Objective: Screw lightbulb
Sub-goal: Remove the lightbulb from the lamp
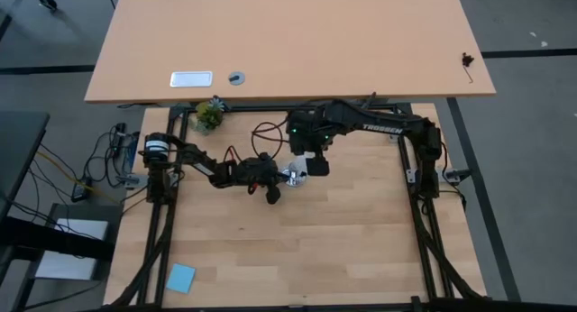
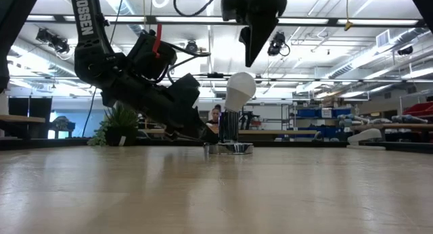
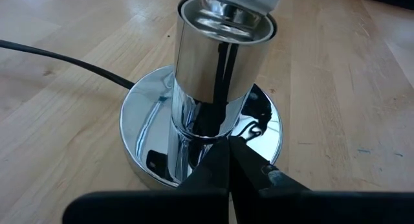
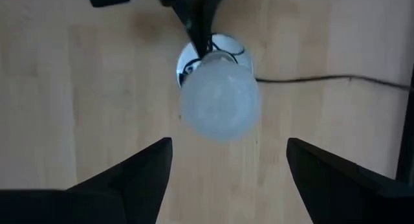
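The white lightbulb stands with its screw end in the chrome cup of the socket, leaning a little in the low view. The socket's round chrome base lies flat on the wooden table. My right gripper hangs open above the bulb, pointing down, its fingers wide apart and clear of the glass. My left gripper is shut, low on the table at the socket's left side. My left gripper's shut fingertips rest on the socket's chrome base disc, close to the stem. They come slanting down from the table's left. The socket stands upright with its base flat on the table.
The socket's black cord runs off across the wood toward the far side. A small potted plant stands at the far left, and a blue note lies near the front left corner. A larger table stands beyond.
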Robot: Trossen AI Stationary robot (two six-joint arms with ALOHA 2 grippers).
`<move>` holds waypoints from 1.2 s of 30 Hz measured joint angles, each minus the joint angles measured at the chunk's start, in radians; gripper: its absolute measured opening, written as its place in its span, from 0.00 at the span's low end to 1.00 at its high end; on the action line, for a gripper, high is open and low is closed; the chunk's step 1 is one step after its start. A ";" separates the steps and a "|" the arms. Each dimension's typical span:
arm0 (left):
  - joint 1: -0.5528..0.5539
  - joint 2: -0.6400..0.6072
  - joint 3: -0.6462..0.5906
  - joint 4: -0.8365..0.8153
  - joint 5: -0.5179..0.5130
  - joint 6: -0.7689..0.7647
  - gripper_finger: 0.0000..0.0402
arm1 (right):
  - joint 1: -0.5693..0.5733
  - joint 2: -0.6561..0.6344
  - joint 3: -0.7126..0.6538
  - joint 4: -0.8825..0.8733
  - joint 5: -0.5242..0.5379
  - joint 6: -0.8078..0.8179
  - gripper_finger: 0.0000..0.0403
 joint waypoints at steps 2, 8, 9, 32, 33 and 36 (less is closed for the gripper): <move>0.000 0.000 0.000 0.000 0.000 0.000 0.01 | 0.000 -0.001 -0.021 -0.001 0.019 0.015 0.75; 0.000 0.000 0.000 0.000 0.001 0.000 0.01 | -0.005 -0.020 -0.126 0.002 0.026 0.051 0.58; 0.000 0.000 0.000 0.000 0.001 0.000 0.01 | -0.005 -0.033 -0.157 0.024 0.026 0.052 0.53; 0.000 0.000 0.000 0.000 -0.002 0.000 0.01 | 0.039 -0.534 -1.328 1.436 0.020 0.320 0.11; 0.000 0.000 0.000 0.000 -0.003 0.000 0.01 | 0.045 -0.526 -1.374 1.543 0.020 0.327 0.11; 0.000 0.000 0.000 0.001 -0.005 0.000 0.01 | 0.059 -0.499 -1.484 1.817 0.020 0.348 0.10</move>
